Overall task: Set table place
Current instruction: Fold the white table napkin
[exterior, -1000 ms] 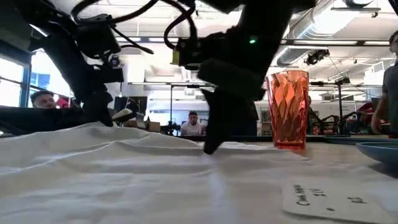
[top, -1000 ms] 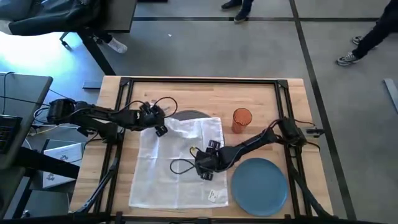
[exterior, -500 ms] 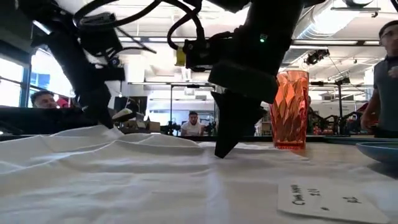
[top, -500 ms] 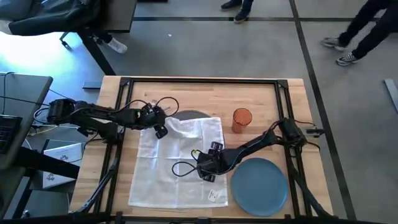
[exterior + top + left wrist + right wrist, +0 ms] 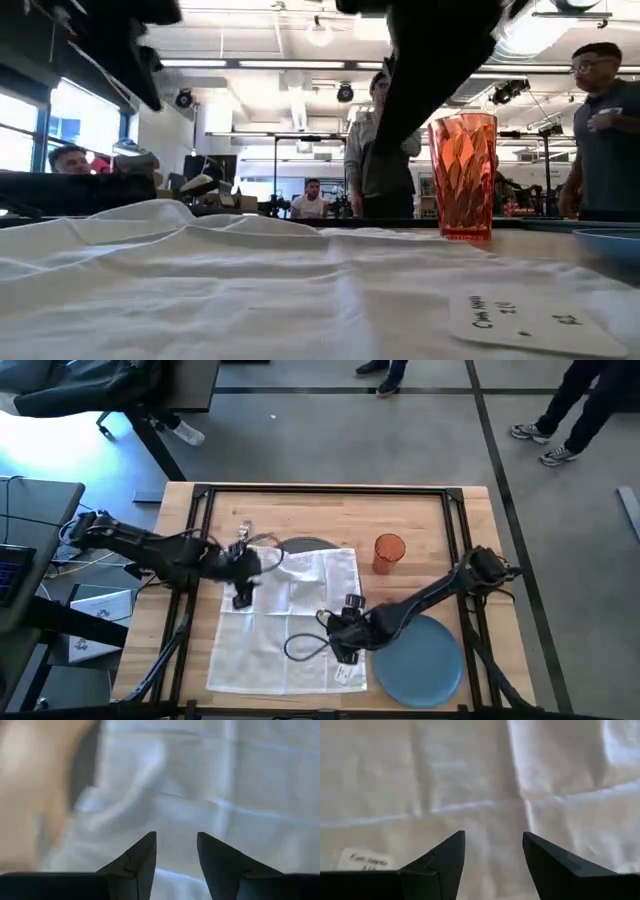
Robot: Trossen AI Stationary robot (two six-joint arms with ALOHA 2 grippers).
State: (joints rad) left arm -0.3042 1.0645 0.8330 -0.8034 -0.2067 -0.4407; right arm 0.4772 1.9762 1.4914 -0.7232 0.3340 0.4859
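We see a creased white cloth [image 5: 290, 615] spread over the plank table [image 5: 330, 510], hiding most of the round grey woven placemat [image 5: 305, 545]. Left gripper [image 5: 176, 851] and right gripper [image 5: 493, 851] hover above the cloth, jaws parted, empty. A faceted orange tumbler [image 5: 462, 175] stands beside a smooth blue plate [image 5: 420, 660].

Light wooden plank table [image 5: 330, 510] with black frame, white creased cloth [image 5: 290, 620], dark grey round placemat [image 5: 305, 545], smooth blue plate [image 5: 420, 660], translucent orange faceted tumbler [image 5: 462, 175].
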